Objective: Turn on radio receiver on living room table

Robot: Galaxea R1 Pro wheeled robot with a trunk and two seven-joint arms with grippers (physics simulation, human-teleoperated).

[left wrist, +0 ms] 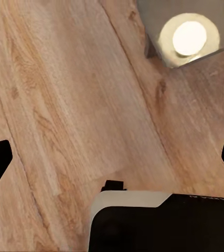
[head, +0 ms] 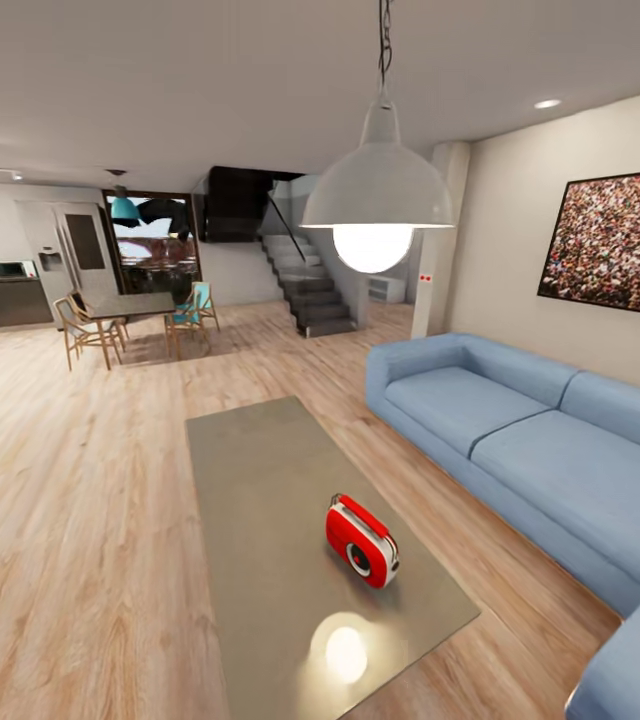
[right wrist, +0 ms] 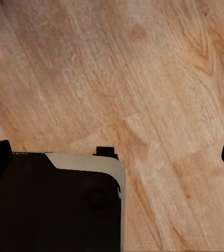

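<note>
Radio receiver (head: 362, 541) stands upright on the table (head: 260, 480), toward its near end on the sofa (head: 520, 440) side, dial face angled toward the robot; left gripper (left wrist: 112, 157) and right gripper (right wrist: 112, 157) both spread wide over floor (right wrist: 117, 79), holding nothing. Risks, judged: base clipping the table corner on approach; a hard press toppling or sliding the light radio; lamp glare (head: 346, 655) masking depth.

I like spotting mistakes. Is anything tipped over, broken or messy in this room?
Nothing stands out. The radio receiver stands upright on the table, turned at an angle to its edges. The bright spot is just the lamp's reflection.
</note>
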